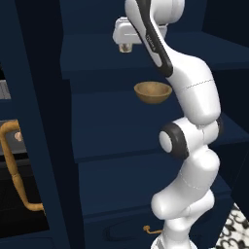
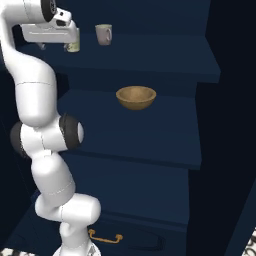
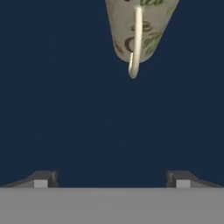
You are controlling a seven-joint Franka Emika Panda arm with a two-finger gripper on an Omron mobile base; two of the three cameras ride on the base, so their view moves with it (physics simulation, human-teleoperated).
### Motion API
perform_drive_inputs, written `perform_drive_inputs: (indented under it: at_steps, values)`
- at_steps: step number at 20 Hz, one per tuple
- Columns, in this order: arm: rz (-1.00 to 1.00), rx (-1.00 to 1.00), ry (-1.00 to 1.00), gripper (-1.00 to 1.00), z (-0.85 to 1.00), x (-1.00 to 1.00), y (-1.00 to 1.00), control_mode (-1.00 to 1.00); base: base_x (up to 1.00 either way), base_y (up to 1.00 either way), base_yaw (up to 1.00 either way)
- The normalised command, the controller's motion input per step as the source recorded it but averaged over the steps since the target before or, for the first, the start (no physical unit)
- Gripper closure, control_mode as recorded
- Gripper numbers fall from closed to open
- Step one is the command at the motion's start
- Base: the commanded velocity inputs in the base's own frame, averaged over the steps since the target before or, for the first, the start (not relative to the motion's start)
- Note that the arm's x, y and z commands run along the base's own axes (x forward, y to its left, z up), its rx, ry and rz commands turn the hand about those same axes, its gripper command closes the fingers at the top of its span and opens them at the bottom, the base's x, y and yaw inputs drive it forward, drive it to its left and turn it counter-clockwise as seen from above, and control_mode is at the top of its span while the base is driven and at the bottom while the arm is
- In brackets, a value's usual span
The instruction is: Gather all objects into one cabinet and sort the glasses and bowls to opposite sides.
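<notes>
Nearest your base cameras is the arm itself, rising in white segments with dark joints toward the top shelf of the navy cabinet (image 2: 150, 65). Up there the gripper (image 2: 44, 46) hangs just above the shelf with its fingertips (image 3: 183, 183) spread wide and nothing between them. In the hand view a patterned cream cup (image 3: 140, 30) with a thin handle facing you stands ahead of the spread fingers, apart from them.

From the right base view that cream cup (image 2: 73, 46) stands on the top shelf at the left, just beside the hand. A grey-beige mug (image 2: 104, 34) sits further back on the same shelf, a little to its right. The wooden bowl (image 2: 136, 97) rests upright one shelf lower, about mid-shelf.

You seem to be in the sorting stage: these three pieces are already inside, and the hand is free. My reading is that the bowl or the cups need grouping onto one level and opposite ends. Any next grasp calls for lining the open fingers around a rim or wall without nudging the neighbouring mug.

The shelves are deep, flat, dark and bare otherwise. The door's curved brass handle (image 1: 14, 165) shows at left, and a drawer pull (image 2: 105, 237) sits below.
</notes>
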Motion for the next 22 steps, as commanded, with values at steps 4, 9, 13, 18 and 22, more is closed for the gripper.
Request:
perform_drive_inputs:
  at_steps: [4,9,13,18,22]
  values:
    - [0.0,0.0,0.04,-1.0,-0.04,-0.44,0.0,-1.0,0.0,0.0,0.0]
    - [0.0,0.0,0.0,-1.0,0.0,-0.09,0.0,-1.0,0.0,0.0,0.0]
    - [0.0,0.01,0.0,-1.0,-0.05,-0.06,0.0,-1.0,0.0,0.0,0.0]
    - [0.0,0.02,0.0,-1.0,-0.03,-0.01,0.0,-1.0,0.0,0.0,0.0]
    - [0.0,0.03,0.0,-1.0,-0.02,0.0,0.0,-1.0,0.0,0.0,0.0]
